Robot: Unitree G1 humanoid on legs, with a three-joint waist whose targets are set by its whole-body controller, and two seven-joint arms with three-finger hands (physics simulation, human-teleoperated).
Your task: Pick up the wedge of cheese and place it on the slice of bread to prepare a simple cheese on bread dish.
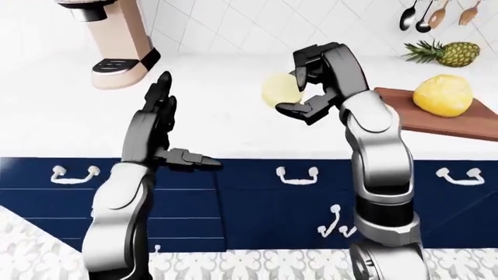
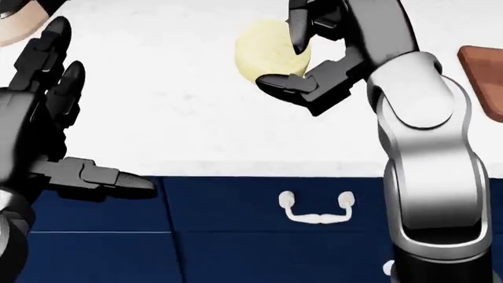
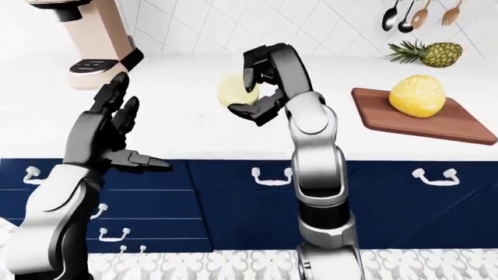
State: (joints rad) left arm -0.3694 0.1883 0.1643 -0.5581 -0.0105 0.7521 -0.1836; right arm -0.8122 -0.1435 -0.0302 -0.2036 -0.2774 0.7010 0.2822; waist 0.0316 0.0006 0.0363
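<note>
A pale yellow piece of cheese (image 2: 263, 50) sits between the curled fingers and thumb of my right hand (image 2: 283, 66), held above the white counter (image 1: 233, 131). The fingers close round its right side. At the right of the left-eye view a rounded yellow lump (image 1: 442, 95), which may be the bread, rests on a brown wooden board (image 1: 401, 108), well to the right of the hand. At the left my left hand (image 2: 86, 118) is open, fingers spread upward and thumb pointing right, holding nothing.
A beige coffee machine (image 1: 117, 41) stands at the top left of the counter. A pineapple (image 1: 448, 53) lies beyond the board, and utensils (image 1: 424, 14) hang on the tiled wall. Dark blue drawers with white handles (image 1: 296, 174) run under the counter edge.
</note>
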